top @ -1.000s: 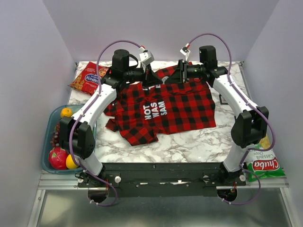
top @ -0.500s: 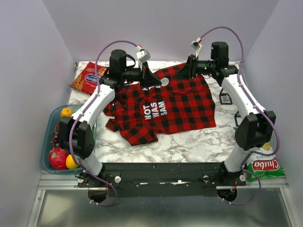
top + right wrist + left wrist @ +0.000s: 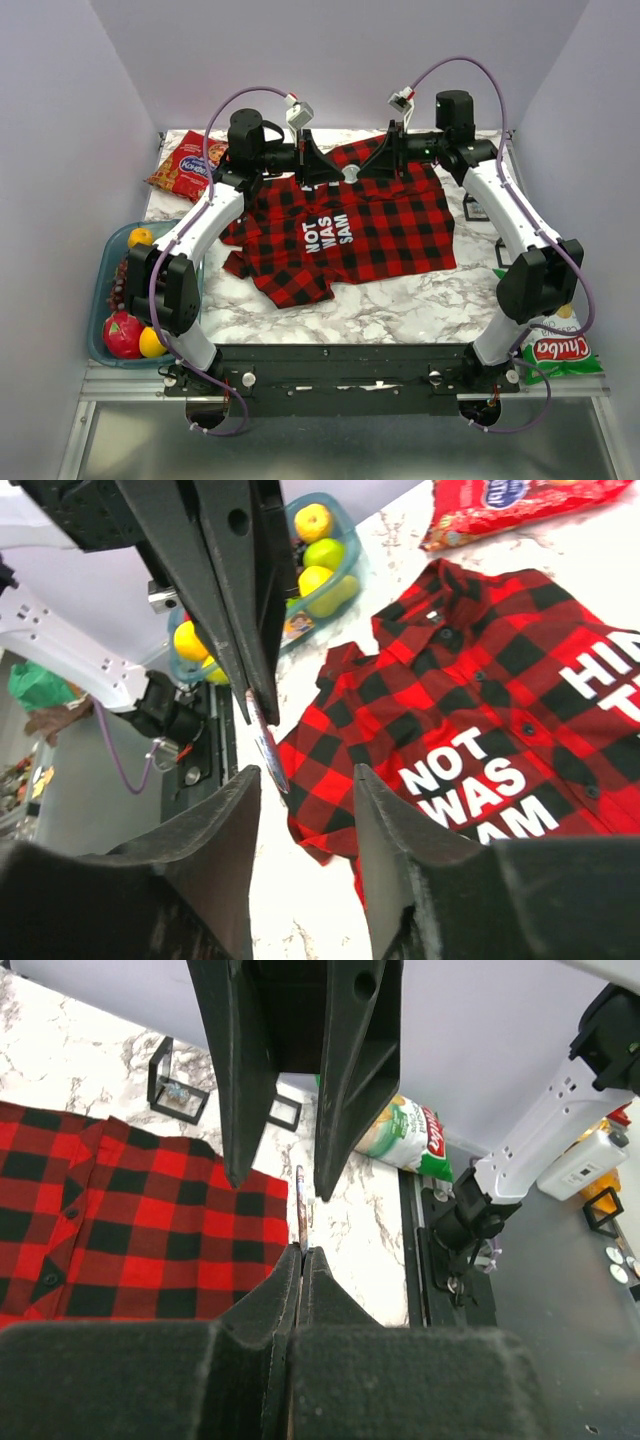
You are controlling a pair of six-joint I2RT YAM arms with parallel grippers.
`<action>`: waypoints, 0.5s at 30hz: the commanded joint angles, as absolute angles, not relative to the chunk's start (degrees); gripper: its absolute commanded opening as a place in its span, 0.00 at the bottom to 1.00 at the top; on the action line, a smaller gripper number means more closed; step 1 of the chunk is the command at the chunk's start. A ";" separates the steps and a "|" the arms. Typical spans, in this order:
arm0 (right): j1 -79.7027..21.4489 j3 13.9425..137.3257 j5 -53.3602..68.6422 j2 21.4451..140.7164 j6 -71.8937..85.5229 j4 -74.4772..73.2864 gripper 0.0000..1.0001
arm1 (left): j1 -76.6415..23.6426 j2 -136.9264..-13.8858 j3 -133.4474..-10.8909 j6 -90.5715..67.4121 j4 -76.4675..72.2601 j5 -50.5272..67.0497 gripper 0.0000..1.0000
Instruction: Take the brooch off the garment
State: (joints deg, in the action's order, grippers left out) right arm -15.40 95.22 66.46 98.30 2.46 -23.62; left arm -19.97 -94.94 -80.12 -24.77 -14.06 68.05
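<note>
Since half a second ago the right gripper (image 3: 370, 168) has moved slightly back in from the right, and it is now facing the left gripper (image 3: 330, 172) again over the upper middle of the shirt (image 3: 385, 225). The left arm is sitting as it was.

Two grippers are meeting at one brooch (image 3: 349, 173), above one shirt lying on the counter (image 3: 400, 300). Two snack packets are lying at opposite corners: a red snack packet (image 3: 190, 165) far left and a green-and-white packet (image 3: 550, 350) near right. One blue tub (image 3: 105, 270) of fruit is sitting at the left edge.

The brooch is showing from above as a small, pale, silvery round spot, its face turned up. To both wrist cameras it is showing only its edge, a thin sliver (image 3: 300, 1195). That sliver is running straight out from the left gripper's tips toward the right gripper, crosswise to the counter.

The left gripper is clamping tight on the near edge of the brooch, holding it above the cloth. The right gripper is standing partly open, its two fingers (image 3: 245, 780) flanking the sliver (image 3: 268, 748) without pinching it.
</note>
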 commanded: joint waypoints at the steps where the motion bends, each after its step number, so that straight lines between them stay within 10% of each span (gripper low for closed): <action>1: -16.00 96.59 69.34 99.49 1.40 -24.70 0.48 | -19.78 -95.54 -79.80 -27.42 -17.67 70.05 0.00; 15: -16.52 97.47 69.70 100.20 2.37 -23.91 0.29 | -19.78 -96.59 -80.15 -28.12 -18.37 70.40 0.00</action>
